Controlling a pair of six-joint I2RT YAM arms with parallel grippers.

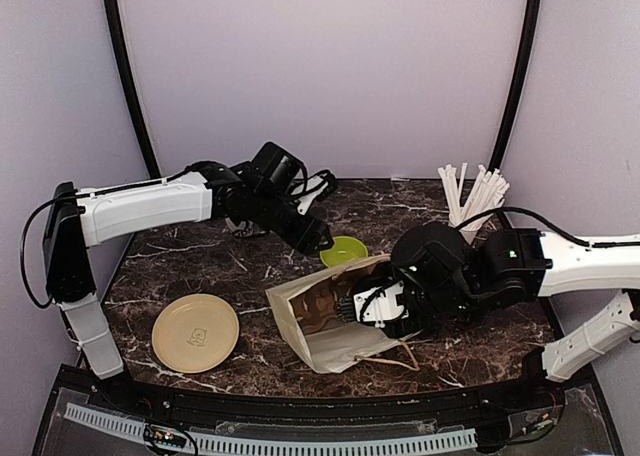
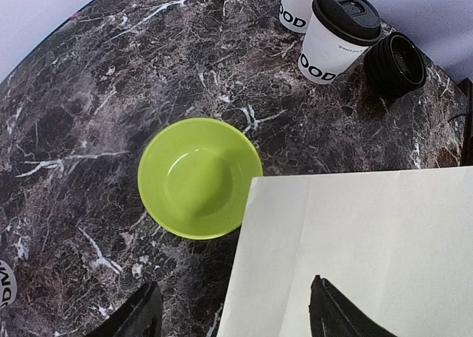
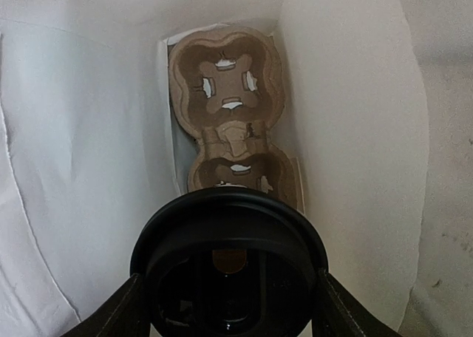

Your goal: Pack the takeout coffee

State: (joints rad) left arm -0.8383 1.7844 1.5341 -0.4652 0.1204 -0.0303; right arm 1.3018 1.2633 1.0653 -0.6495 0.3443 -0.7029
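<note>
Top external view shows a big dark stone table (image 1: pixel 200 266) with white veins. A white paper bag (image 1: pixel 320 336) stands upright in the middle, with its mouth facing up. The right arm reaches in from 3 o'clock, and the right claw (image 1: pixel 352 309) sits at the bag's mouth. In the right wrist view the claw is grasping the takeout coffee (image 3: pixel 229 278). Its round black lid is at 6 o'clock in that picture, with one finger touching it at 9 o'clock and the other at 3 o'clock. The cup is just inside the bag, with white paper walls on both sides. A brown cardboard cup tray (image 3: pixel 229 100) lies deeper in the bag at 12 o'clock from the lid, straight ahead of the cup. The left arm comes in from 9 o'clock. The left claw (image 1: pixel 322 242) hangs over the bag's far edge with its fingers spread wide and nothing between them but air. A tan plate (image 1: pixel 195 332) lies at 9 o'clock from the bag. A small green bowl (image 1: pixel 343 249) sits at 12 o'clock, just beside the bag. A white cup of straws (image 1: pixel 470 201) stands at 2 o'clock. In the left wrist view, another lidded cup (image 2: pixel 340 34) stands at 1 o'clock from the bowl, a lidless cup (image 2: pixel 299 4) stands behind it, and a stack of black lids (image 2: pixel 395 62) is just beside them.
</note>
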